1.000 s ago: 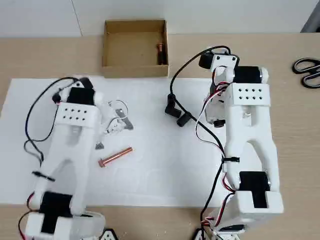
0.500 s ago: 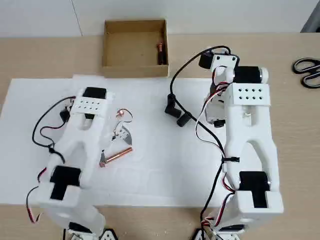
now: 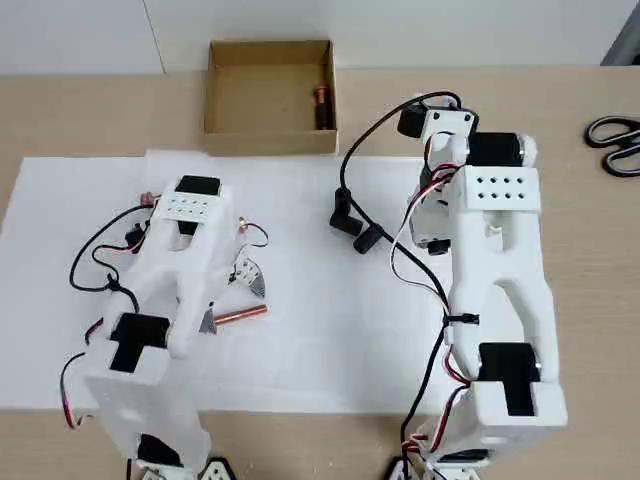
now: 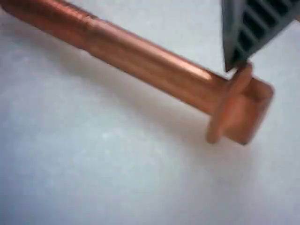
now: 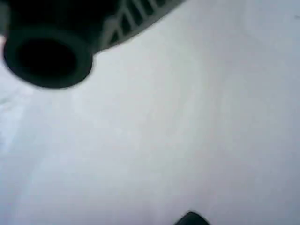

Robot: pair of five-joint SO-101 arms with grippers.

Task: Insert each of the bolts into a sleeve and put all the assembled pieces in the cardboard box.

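Note:
A copper bolt (image 3: 238, 316) lies on the white paper (image 3: 320, 350). My left gripper (image 3: 227, 300) is open low over it, one fingertip (image 4: 241, 44) right at the flanged bolt head (image 4: 236, 112). My right gripper (image 3: 436, 246) stays at the paper's right side, shut on a black sleeve (image 5: 47, 58) whose open bore faces the wrist camera. Three more black sleeves (image 3: 347, 218) (image 3: 369, 239) lie mid-paper, under a black cable. The cardboard box (image 3: 268, 140) at the back holds one assembled bolt and sleeve (image 3: 322, 106) against its right wall.
Scissors (image 3: 615, 140) lie on the wooden table at the far right. A black cable (image 3: 352, 165) loops from the right arm across the paper near the loose sleeves. Bare paper stretches between the two arms toward the front.
My left arm has drawn back toward the front and brought its open gripper down around the bolt, which has turned slightly. The right arm has kept still.

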